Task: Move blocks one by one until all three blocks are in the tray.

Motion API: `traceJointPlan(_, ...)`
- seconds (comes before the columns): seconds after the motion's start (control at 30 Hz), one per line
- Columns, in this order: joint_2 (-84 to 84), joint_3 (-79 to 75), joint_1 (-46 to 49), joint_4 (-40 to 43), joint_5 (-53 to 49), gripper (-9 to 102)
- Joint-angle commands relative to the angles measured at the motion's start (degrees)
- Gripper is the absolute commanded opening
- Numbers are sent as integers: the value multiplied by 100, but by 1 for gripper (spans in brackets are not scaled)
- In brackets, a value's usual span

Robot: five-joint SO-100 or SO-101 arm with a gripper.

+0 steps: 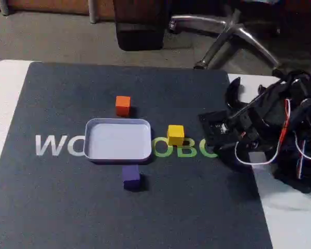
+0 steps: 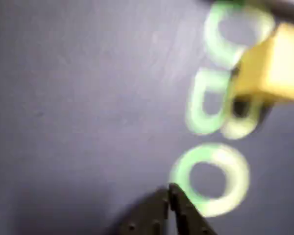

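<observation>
- A dark mat with printed letters covers the table.
- The arm sits at the right edge in the fixed view.
- The tray lies mid-mat, nothing inside.
- The orange block sits behind the tray, the yellow block on its right, the purple block in front.
- The claw is clenched, holding nothing.

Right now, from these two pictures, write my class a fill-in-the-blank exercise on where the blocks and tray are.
1. In the fixed view, the tray holds ____ blocks.
2. The block just beyond the tray's far edge is the ____ one.
3. The purple block sits on the mat by the tray's ____ edge.
4. In the wrist view, the end effector has its fingertips together, and the block at upper right is ____.

Missing words: no; orange; near; yellow
</observation>
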Motion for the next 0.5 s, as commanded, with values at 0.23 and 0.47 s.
traceJointPlan(0.23, -9, -1292, 1222, 404, -562, -8)
traceJointPlan(0.47, -79, -2558, 729, 1327, 167, -8)
